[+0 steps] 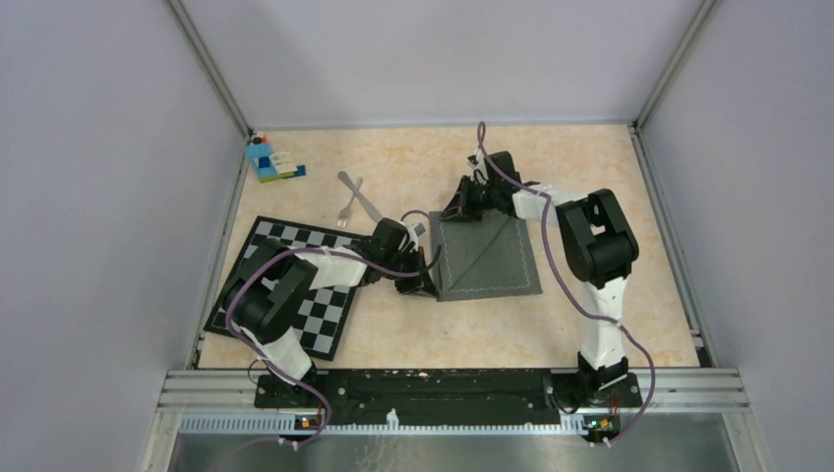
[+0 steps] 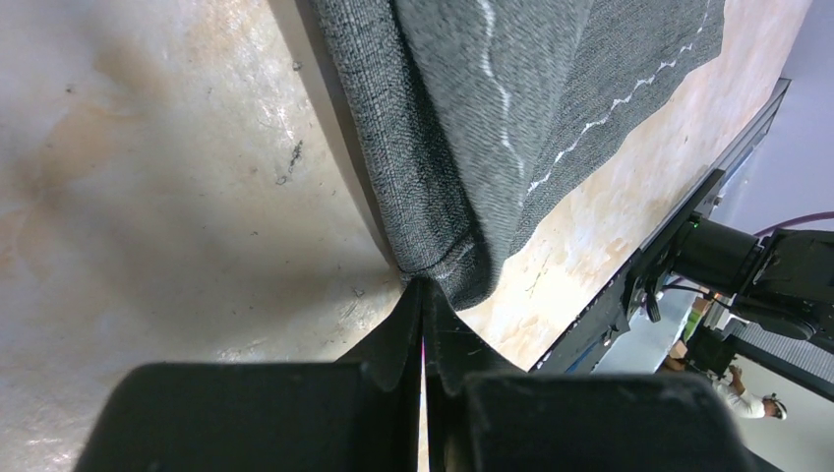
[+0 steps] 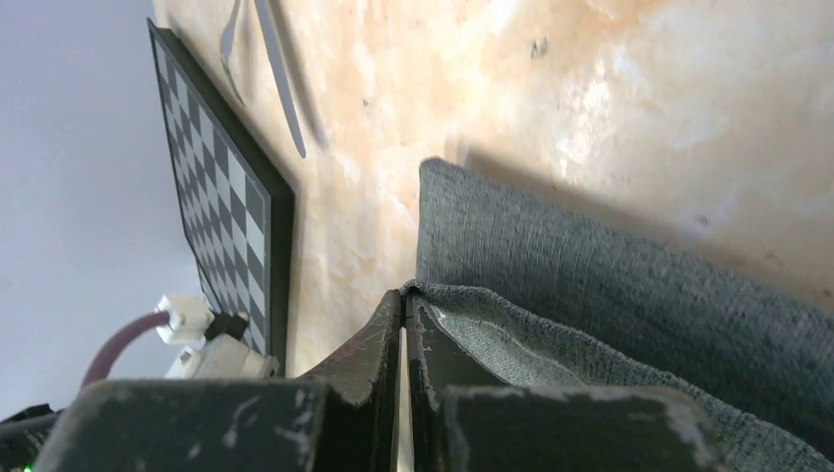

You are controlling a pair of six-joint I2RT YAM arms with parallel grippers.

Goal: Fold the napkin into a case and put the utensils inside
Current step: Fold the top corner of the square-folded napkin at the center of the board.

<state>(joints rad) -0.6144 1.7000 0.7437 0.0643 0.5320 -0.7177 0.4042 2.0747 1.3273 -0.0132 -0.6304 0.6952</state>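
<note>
The dark grey napkin (image 1: pixel 489 258) lies mid-table, a diagonal fold line across it. My left gripper (image 1: pixel 425 285) is shut on its near-left corner; in the left wrist view the cloth (image 2: pixel 472 118) bunches right at the closed tips of the gripper (image 2: pixel 425 282). My right gripper (image 1: pixel 460 208) is shut on the far-left edge, where a lifted hem of the napkin (image 3: pixel 610 295) runs into the closed tips of the gripper (image 3: pixel 404 293). The silver fork (image 1: pixel 347 204) and knife (image 1: pixel 364 202) lie crossed on the table to the left, behind the mat. They appear again as the fork (image 3: pixel 228 39) and knife (image 3: pixel 280 69).
A black-and-white checkered mat (image 1: pixel 295 285) lies at the left, under the left arm, and its edge shows in the right wrist view too (image 3: pixel 221 216). A blue toy-brick block (image 1: pixel 270 160) stands in the far left corner. Grey walls enclose the table on three sides.
</note>
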